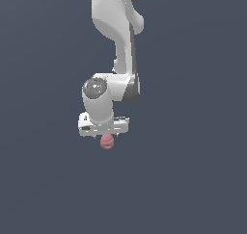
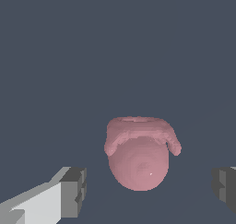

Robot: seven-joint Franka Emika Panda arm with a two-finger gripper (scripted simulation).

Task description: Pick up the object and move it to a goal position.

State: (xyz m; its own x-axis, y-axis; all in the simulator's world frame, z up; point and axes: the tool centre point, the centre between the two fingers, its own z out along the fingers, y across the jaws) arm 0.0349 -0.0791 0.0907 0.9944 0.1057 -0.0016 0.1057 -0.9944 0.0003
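The reach-and-grasp step appears to be in hand, with the lift and the carry to the goal not yet done. In the exterior view the white arm (image 1: 116,50) is seen hanging down over the plain grey counter (image 1: 193,180), and the gripper (image 1: 107,135) is held just above the object (image 1: 106,142), which lies on the counter directly beneath it. In the wrist view the gripper (image 2: 150,186) is spread wide, its two fingers (image 2: 73,191) standing well apart on either side of the object (image 2: 138,156), neither touching it. The pink lump is seen roughly centred between them. A short descent is judged to be called for next, followed by a closing of the fingers on the narrow lump.
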